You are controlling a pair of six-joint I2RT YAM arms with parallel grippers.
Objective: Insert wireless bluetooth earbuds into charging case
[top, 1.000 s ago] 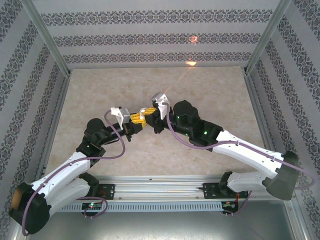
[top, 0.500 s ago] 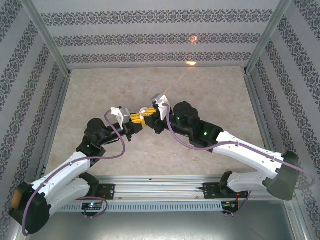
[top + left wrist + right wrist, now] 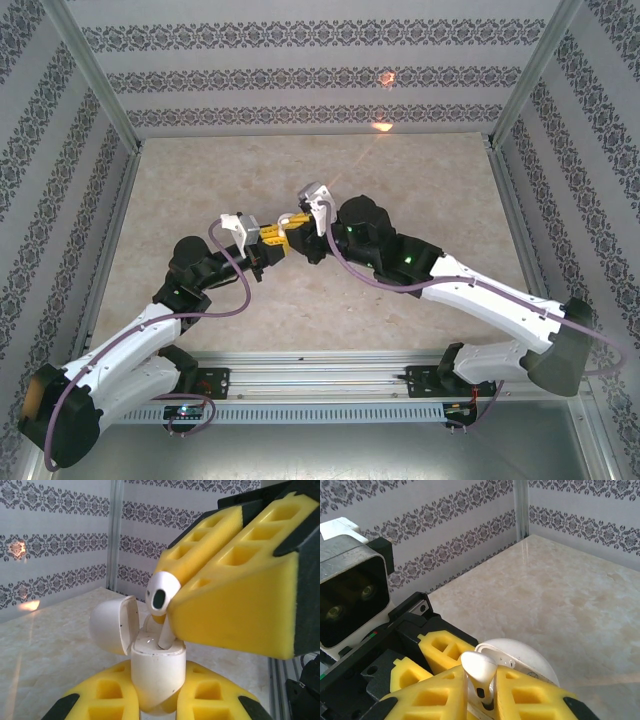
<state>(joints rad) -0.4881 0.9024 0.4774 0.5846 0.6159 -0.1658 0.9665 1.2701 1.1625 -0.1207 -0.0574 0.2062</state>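
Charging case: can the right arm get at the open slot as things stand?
Probably yes. The left gripper holds the charging case upright with its lid swung back, and the right gripper has an earbud right above it, stem dipping into the opening. Nothing sits between them.

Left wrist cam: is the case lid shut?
No, the charging case has its lid swung open to the left, and an earbud stands stem-down in the open top.

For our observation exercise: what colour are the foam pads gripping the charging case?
Bright yellow pads, best seen in the left wrist view, clamping the white charging case.
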